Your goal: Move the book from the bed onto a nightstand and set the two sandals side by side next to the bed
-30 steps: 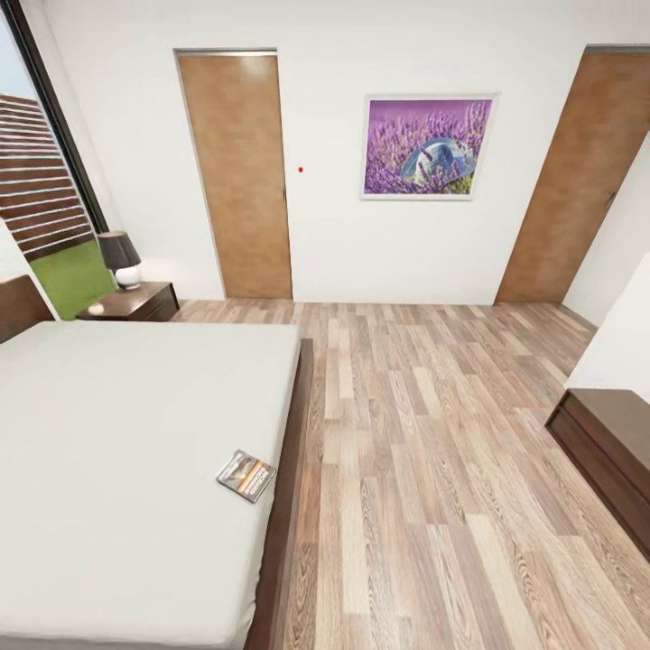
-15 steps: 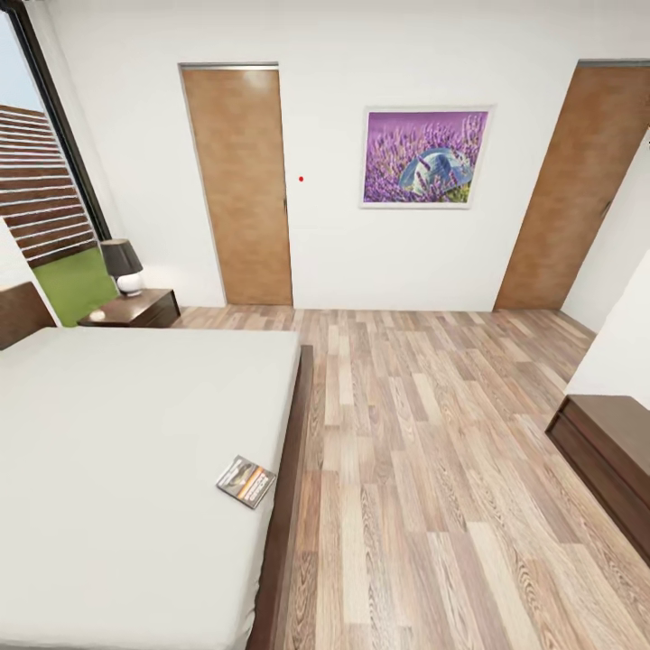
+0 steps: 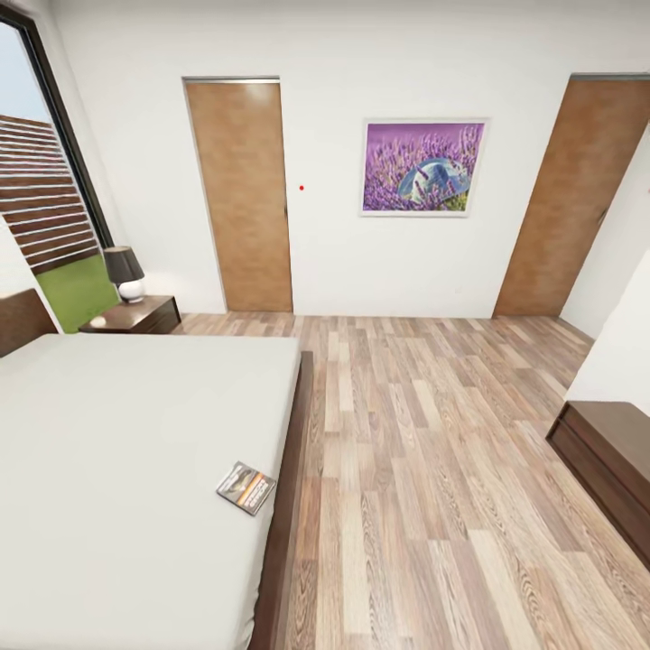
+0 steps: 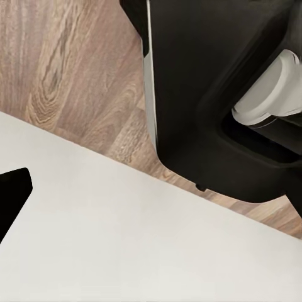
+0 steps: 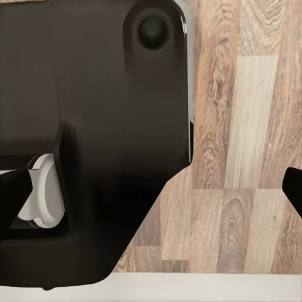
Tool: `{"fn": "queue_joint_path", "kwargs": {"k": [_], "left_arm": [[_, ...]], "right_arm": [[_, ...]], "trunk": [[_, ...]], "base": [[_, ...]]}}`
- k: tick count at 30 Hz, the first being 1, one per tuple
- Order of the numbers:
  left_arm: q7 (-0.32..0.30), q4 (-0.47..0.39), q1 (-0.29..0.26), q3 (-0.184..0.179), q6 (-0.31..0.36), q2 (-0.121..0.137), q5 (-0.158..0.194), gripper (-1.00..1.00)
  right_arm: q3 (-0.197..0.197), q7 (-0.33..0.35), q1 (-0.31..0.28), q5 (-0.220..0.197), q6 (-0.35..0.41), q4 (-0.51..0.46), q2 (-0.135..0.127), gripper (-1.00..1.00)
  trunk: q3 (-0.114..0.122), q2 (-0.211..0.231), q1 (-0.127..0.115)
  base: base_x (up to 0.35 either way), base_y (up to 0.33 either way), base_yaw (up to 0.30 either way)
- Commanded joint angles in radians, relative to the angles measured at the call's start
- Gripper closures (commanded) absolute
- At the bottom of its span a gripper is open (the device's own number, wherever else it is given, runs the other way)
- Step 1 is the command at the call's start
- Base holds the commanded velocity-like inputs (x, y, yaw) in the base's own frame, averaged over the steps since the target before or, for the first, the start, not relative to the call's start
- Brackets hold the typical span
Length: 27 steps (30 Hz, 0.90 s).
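The book [image 3: 246, 487] lies flat on the white mattress of the bed [image 3: 117, 451], close to the bed's right edge and its dark wooden frame. A small dark nightstand [image 3: 135, 316] stands at the far corner of the bed, under the window. The sandals are out of view. My left gripper [image 4: 151, 195] hangs over the floor planks and a white surface, with one black fingertip [image 4: 12, 195] at the picture's edge. My right gripper [image 5: 151, 189] is open over the wood floor, its fingertips [image 5: 292, 189] far apart with nothing between them.
A lamp [image 3: 124, 273] stands on the nightstand. Two brown doors [image 3: 239, 194] [image 3: 573, 194] flank a lavender picture [image 3: 422, 167] on the far wall. A long dark cabinet [image 3: 609, 460] sits at the right. Wood floor [image 3: 424, 451] runs between the bed and the cabinet.
The whole head view has shifted downward, so the camera moved. The book, bed and nightstand keep their places in the room.
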Motion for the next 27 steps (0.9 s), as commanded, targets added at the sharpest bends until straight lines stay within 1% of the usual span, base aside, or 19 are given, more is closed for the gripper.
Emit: {"fn": "queue_joint_path", "kwargs": {"k": [1,27], "left_arm": [[0.000,-0.004,0.001,-0.002,0.007,0.001,0.008,-1.00],[0.000,-0.004,0.001,-0.002,0.006,0.001,0.008,-1.00]], "right_arm": [[0.006,0.001,0.000,-0.011,-0.003,-0.001,-0.001,-1.00],[0.006,0.001,0.000,-0.011,-0.003,-0.002,-0.001,-1.00]], "trunk": [[0.000,-0.002,0.001],[0.042,-0.002,0.001]], "base": [[0.000,0.000,0.000],[0.000,0.000,0.000]]}}
